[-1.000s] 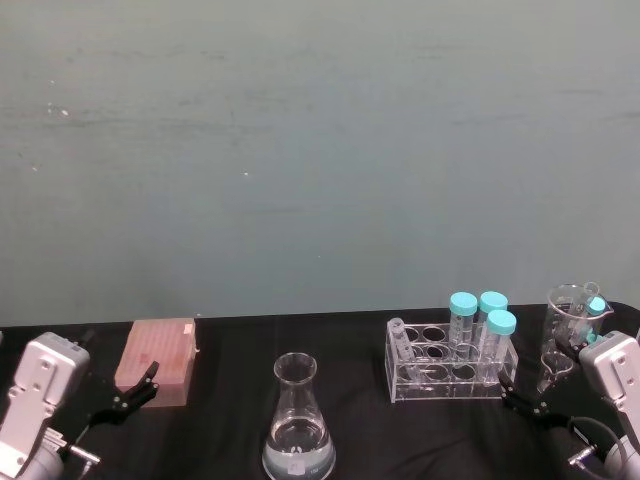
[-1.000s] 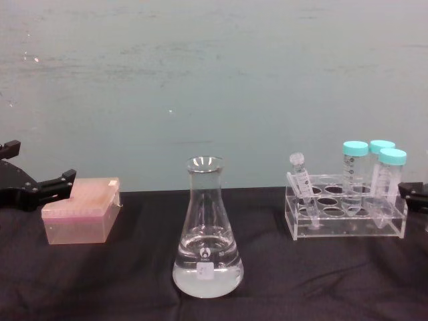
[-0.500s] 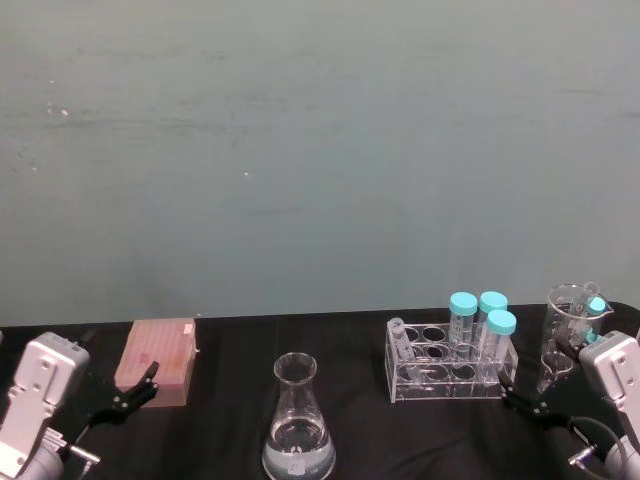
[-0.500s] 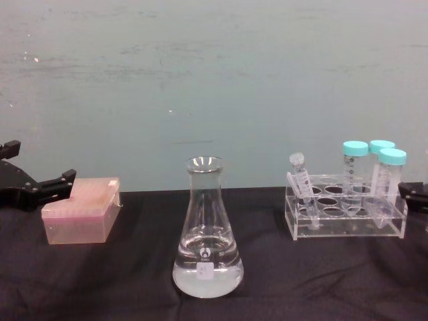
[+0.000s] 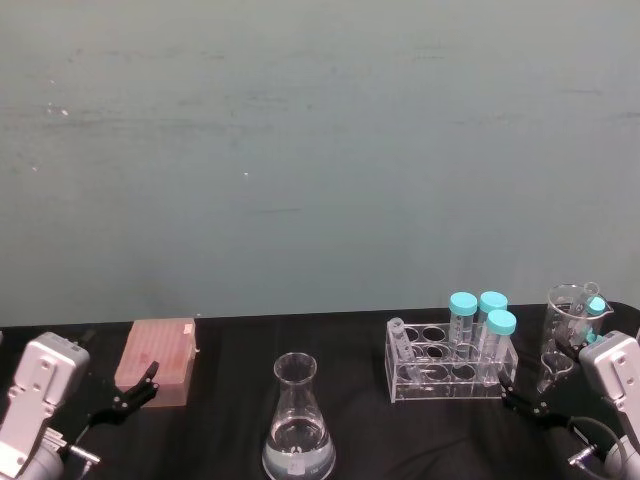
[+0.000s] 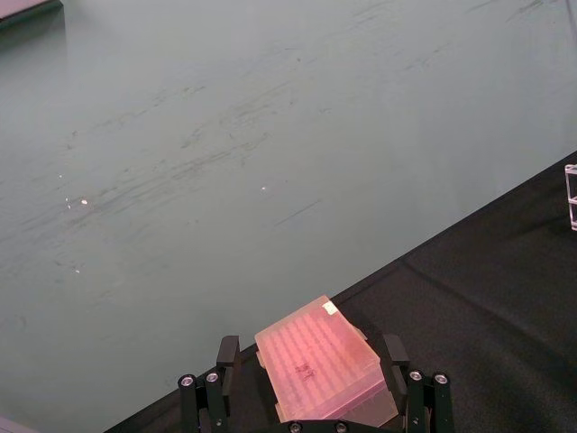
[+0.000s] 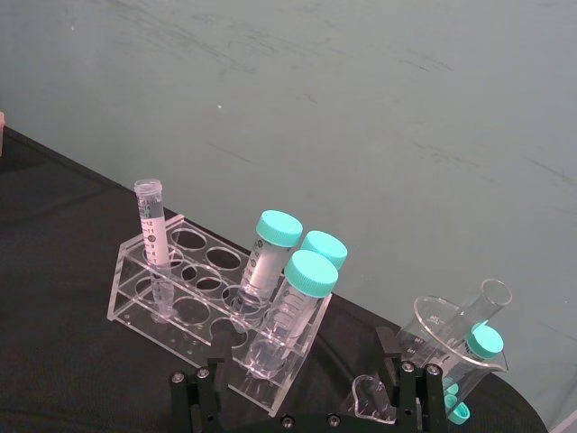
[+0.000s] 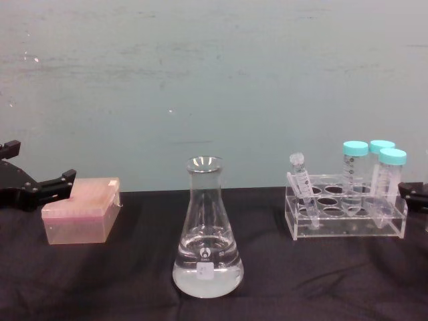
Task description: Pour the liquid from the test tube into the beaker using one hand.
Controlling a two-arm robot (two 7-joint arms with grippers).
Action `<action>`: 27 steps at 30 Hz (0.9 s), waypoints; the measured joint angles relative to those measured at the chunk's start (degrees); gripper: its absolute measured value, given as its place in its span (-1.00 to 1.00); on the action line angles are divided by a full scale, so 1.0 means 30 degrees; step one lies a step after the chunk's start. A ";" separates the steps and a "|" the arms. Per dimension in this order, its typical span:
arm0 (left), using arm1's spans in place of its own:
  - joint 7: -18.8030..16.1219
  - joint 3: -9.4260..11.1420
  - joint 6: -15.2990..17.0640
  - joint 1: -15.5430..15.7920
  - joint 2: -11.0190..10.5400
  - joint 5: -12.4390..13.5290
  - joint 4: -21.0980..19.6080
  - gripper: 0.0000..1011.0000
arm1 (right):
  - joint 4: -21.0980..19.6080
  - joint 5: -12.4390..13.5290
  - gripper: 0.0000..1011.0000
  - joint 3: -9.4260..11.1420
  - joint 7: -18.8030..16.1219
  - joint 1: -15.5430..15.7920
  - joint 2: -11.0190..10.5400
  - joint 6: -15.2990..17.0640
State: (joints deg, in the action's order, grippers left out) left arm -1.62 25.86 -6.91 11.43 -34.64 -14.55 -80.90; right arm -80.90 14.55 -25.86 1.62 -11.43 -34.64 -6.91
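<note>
So right gripper (image 5: 525, 400) sits open by the rack (image 5: 445, 390), I'd pinch the test tube (image 8: 301, 182) under its rim and lift straight, while left gripper (image 5: 135, 393) idles open near the pink box (image 5: 158, 355).

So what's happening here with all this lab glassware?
Nothing is being handled yet. The robot's left gripper hangs open beside a pink box, and its right gripper is open next to the clear rack. The test tube leans in that rack, untouched. The beaker stands mid-table with clear liquid in its base.
</note>
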 joint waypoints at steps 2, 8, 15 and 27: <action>0.0000 0.0000 0.0000 0.0000 0.0000 0.0000 0.0001 0.98 | 0.0001 0.0001 0.98 0.0000 0.0000 -0.0001 -0.0001 0.0000; 0.0001 0.0000 0.0001 0.0000 -0.0001 -0.0001 0.0000 0.98 | 0.0020 -0.0037 0.98 0.0008 -0.0018 -0.0018 0.0006 0.0009; 0.0000 0.0000 0.0000 0.0000 -0.0001 0.0000 0.0001 0.98 | 0.0436 -0.0504 0.98 0.0234 -0.0592 -0.0585 0.0176 -0.0162; 0.0000 0.0000 0.0001 0.0001 0.0000 -0.0001 0.0000 0.98 | 0.1009 -0.1646 0.98 0.0251 -0.1799 -0.1914 0.0672 -0.1247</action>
State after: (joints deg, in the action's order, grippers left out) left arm -1.62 25.86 -6.90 11.43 -34.64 -14.55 -80.90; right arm -77.87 9.61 -25.11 -3.78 -17.17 -32.62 -10.65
